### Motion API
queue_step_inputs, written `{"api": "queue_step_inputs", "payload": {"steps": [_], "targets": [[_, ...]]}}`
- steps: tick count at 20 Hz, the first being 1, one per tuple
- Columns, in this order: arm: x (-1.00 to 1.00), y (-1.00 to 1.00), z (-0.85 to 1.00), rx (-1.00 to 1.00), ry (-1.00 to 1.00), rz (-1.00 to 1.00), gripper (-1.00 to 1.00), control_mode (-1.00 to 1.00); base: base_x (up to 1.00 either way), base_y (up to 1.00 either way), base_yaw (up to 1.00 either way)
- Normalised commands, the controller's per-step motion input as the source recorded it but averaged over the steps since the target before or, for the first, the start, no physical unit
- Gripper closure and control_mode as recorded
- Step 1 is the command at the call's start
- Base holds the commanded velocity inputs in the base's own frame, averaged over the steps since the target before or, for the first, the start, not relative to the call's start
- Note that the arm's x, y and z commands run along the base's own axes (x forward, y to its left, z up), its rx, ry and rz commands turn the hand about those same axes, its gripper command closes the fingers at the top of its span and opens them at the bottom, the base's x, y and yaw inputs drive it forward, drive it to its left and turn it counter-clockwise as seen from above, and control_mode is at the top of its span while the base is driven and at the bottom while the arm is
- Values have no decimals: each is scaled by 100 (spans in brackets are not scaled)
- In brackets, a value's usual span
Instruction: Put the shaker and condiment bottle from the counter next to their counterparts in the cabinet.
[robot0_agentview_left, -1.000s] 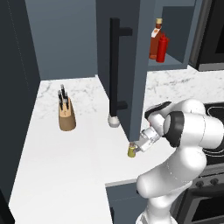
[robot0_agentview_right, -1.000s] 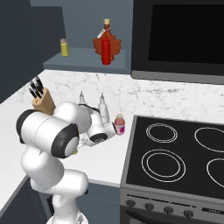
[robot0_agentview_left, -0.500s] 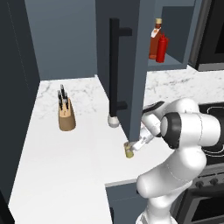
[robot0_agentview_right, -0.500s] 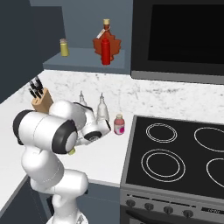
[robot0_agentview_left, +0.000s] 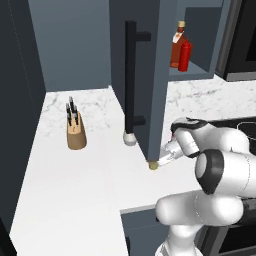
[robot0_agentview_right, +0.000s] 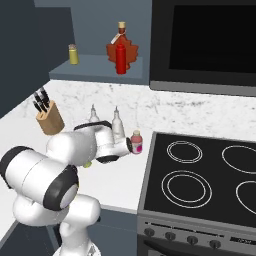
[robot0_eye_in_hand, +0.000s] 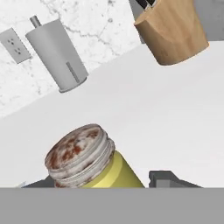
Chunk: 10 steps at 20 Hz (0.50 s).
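gripper (robot0_agentview_left: 159, 162): low over the counter (robot0_agentview_left: 75, 190), fingers pinching the shaker
shaker (robot0_eye_in_hand: 89, 164): between the two fingers, right by the cabinet (robot0_agentview_left: 150, 75) door's bottom corner
knife block (robot0_eye_in_hand: 173, 30): far past the gripper

The shaker (robot0_eye_in_hand: 94, 164) loses its lower body at the hand view's bottom edge, so the hand's grip on it can't be judged. The knife block (robot0_eye_in_hand: 170, 30) is cropped at the top there.

The claw (robot0_agentview_left: 159, 163) has closed in around the shaker (robot0_eye_in_hand: 87, 159) and lifted it just off the counter (robot0_agentview_left: 75, 190).
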Motion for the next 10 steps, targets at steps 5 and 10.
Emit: {"api": "queue_step_inputs", "payload": {"steps": [5,10], "targets": [[1,-17,31,1,-6,-35,100,-100,0,0,0],[10,-16,88,0,18,-21,100,-100,0,0,0]]}}
